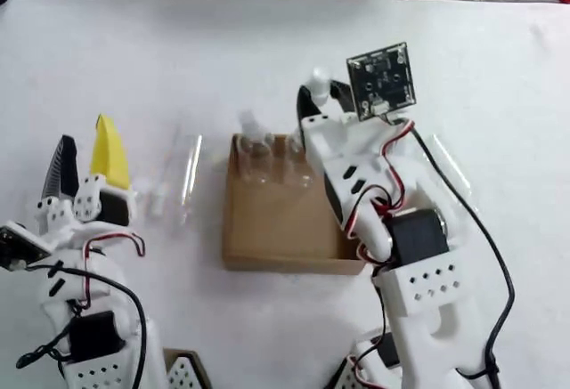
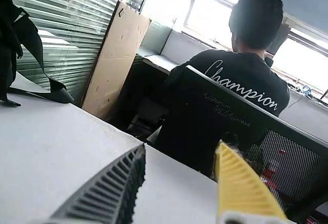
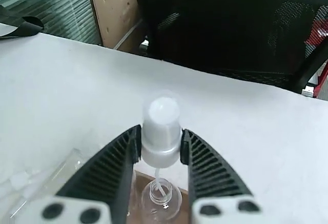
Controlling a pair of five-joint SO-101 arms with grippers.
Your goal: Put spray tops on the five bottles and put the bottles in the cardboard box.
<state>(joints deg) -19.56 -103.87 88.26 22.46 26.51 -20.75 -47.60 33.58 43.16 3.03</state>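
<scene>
One top [image 3: 161,126] clamped in my right gripper [image 3: 160,141], straight over a bottle [image 3: 164,197] so its tube [image 3: 158,177] feeds in | left gripper [image 1: 85,140] apart, idle.

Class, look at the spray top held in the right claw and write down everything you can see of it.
The spray top looks like white plastic, with a rounded cap above a wider, slightly greyer collar. A thin pale dip tube hangs from its underside. It is held upright, and the right claw is shut on the collar with a black ribbed finger pressing on each side. The tube's end appears to enter the open neck of a clear bottle standing in the cardboard box. The collar is not yet seated on that neck.
</scene>
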